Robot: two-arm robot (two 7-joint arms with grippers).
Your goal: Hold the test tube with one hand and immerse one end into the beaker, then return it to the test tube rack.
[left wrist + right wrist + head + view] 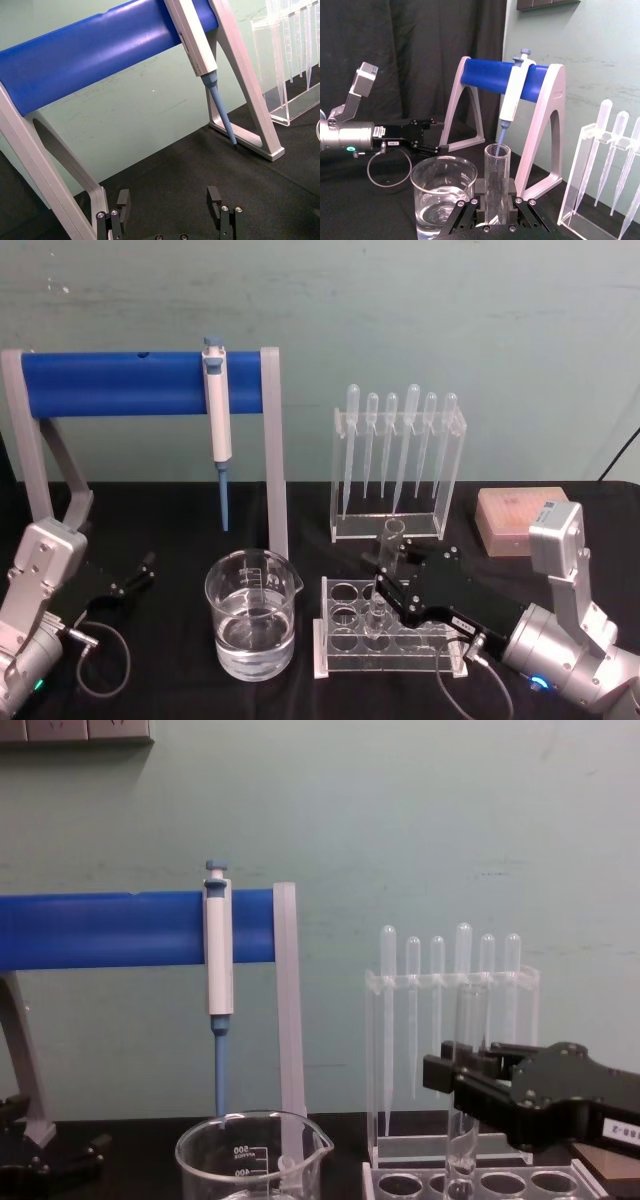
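Note:
The test tube (390,545) stands upright with its lower end in a hole of the clear tube rack (340,645). My right gripper (384,590) reaches in from the right and is shut on the tube's middle. In the right wrist view the test tube (496,175) rises between the two black pads (480,202). The chest view shows the right gripper (460,1082) around the test tube (466,1020) just above the rack. The beaker (250,615), holding clear liquid, sits left of the rack. My left gripper (169,210) rests open at the far left of the table.
Behind the beaker is a blue-barred stand (140,382) with a white micropipette (217,420) hanging on it. A clear holder with several plastic pipettes (397,455) stands behind the tube rack. A pink tip box (520,522) sits at the right.

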